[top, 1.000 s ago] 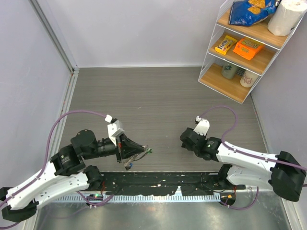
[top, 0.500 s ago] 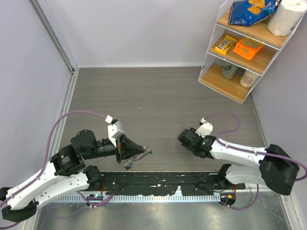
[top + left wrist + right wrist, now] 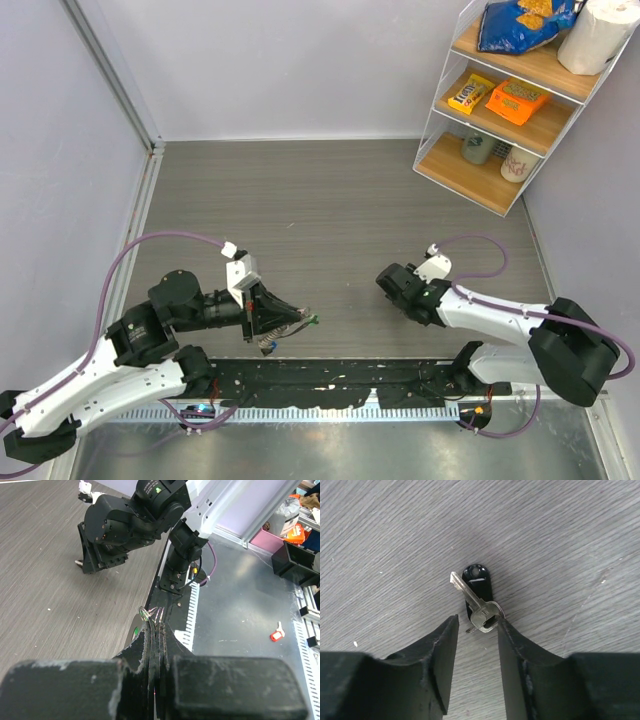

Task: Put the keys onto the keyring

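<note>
My left gripper (image 3: 298, 322) is shut on the thin keyring (image 3: 303, 315) and holds it above the floor. A green-headed key (image 3: 313, 320) hangs at the ring. In the left wrist view the shut gripper (image 3: 155, 626) shows the ring's wire loops (image 3: 145, 613) and a green spot on the key (image 3: 136, 630). My right gripper (image 3: 392, 286) is low over the floor. In the right wrist view it (image 3: 477, 622) is open around a silver key (image 3: 472, 600) lying across a black head (image 3: 476, 577). Its right finger (image 3: 512, 640) touches the key's head.
A wire shelf (image 3: 505, 95) with snacks, mugs and a paper towel roll stands at the back right. A black strip (image 3: 340, 380) runs along the near edge by the arm bases. Grey walls close the left and back sides.
The right arm's forearm has swung and its wrist has turned, with the gripper staying over about the same spot. The left arm holds still with the keyring.
</note>
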`<state>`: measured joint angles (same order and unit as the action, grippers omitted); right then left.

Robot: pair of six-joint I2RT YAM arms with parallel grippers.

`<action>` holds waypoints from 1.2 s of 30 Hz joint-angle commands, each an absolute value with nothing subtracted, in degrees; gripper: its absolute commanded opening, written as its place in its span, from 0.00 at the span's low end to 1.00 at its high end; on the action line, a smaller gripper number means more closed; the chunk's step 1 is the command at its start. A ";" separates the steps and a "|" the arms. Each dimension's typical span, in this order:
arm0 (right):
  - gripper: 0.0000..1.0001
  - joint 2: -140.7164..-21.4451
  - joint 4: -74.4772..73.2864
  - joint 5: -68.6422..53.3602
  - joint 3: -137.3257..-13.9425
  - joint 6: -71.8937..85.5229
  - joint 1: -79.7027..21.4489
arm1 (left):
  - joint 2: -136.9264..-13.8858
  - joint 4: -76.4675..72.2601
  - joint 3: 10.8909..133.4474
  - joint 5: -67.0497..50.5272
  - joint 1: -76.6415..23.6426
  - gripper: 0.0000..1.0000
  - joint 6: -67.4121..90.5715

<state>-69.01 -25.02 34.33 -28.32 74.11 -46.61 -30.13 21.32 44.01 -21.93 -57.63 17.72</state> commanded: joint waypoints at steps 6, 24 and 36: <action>0.29 -70.75 -20.92 34.01 -28.21 74.09 -46.06 | -30.15 18.54 44.82 -22.68 -57.57 0.00 17.05; 0.05 -63.29 -21.45 35.95 -26.81 70.32 -45.97 | -29.97 18.81 44.82 -22.76 -57.57 0.00 17.31; 0.05 -47.48 -16.61 16.55 -31.90 31.32 -46.05 | -30.59 19.69 45.97 -23.38 -57.57 0.00 18.46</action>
